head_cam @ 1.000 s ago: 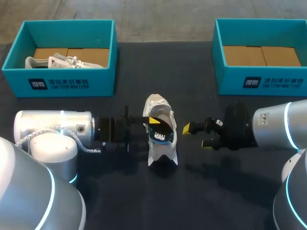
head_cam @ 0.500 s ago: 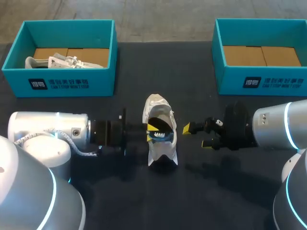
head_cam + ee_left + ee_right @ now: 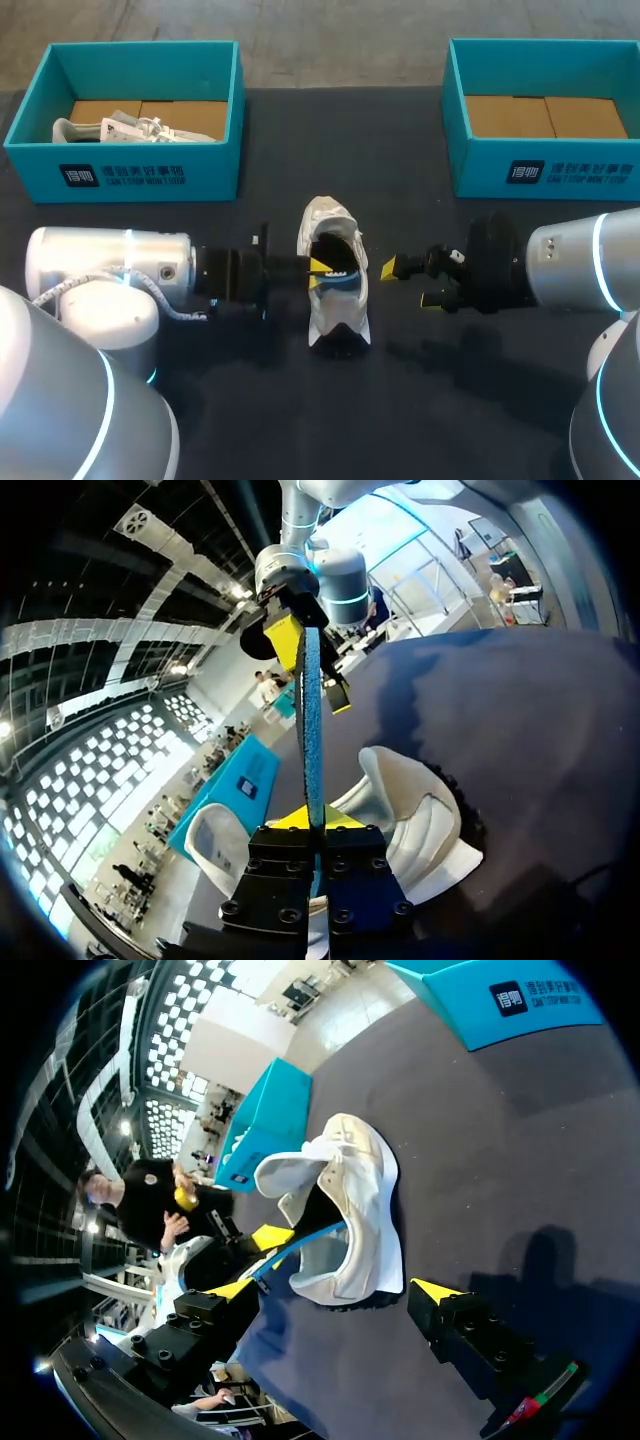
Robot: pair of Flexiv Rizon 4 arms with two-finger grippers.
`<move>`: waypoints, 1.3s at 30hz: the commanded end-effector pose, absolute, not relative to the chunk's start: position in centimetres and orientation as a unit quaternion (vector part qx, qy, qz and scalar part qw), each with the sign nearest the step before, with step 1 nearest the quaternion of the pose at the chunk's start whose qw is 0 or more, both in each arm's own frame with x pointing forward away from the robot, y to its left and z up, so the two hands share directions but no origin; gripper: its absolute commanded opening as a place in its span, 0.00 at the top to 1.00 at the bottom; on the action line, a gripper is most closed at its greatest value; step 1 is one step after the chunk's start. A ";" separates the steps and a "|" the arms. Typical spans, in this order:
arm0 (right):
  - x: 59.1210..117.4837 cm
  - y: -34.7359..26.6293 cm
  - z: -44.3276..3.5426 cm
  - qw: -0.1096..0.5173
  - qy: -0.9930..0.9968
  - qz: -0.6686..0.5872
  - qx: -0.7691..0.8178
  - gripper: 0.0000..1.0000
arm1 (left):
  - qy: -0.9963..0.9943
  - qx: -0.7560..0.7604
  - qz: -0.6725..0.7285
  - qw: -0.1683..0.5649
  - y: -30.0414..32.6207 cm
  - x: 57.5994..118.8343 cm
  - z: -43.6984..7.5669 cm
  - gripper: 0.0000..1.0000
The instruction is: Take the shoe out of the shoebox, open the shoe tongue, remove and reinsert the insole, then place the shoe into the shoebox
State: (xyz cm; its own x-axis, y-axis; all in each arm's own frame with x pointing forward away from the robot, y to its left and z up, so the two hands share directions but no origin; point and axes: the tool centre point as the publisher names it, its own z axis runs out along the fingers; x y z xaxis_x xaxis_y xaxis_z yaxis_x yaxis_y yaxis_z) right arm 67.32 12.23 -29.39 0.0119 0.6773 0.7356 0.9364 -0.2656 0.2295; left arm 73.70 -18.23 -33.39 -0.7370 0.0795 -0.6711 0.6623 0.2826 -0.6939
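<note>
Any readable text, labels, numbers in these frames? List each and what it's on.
Front wall of the left shoebox: a dark logo patch with a line of small print beside it, too small to read reliably.
Front wall of the right shoebox: the same patch and print line, too small to read reliably.
On the shoe on the table and the insole: no print visible.
No numbers anywhere.

A dark table (image 3: 300, 420) is holding two teal boxes at its far side. The left box (image 3: 140, 175) is carrying a pale second shoe (image 3: 130, 128); the right box (image 3: 545, 170) is showing only brown card (image 3: 545, 117). A white shoe (image 3: 335, 225) is standing mid-table between two grippers. The left gripper (image 3: 318, 268) is sitting at the shoe's opening, against a blue insole (image 3: 338, 283). The right gripper (image 3: 408, 283) is hanging just beside the shoe, not touching, fingers spread.
</note>
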 end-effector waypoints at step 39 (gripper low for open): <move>67.2 12.2 -29.3 0.166 -0.583 -0.393 -0.692 0.00 | 0.765 0.263 -0.525 0.265 -18.7 74.4 -33.5 1.00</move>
State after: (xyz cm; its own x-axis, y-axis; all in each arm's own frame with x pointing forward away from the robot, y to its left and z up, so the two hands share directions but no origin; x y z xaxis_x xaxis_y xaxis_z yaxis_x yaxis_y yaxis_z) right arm 67.32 12.23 -29.39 0.0119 0.6773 0.7356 0.9364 -0.2657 0.2295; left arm 73.27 -17.70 -33.01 -0.7183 0.1108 -0.6869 0.6818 0.3090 -0.6631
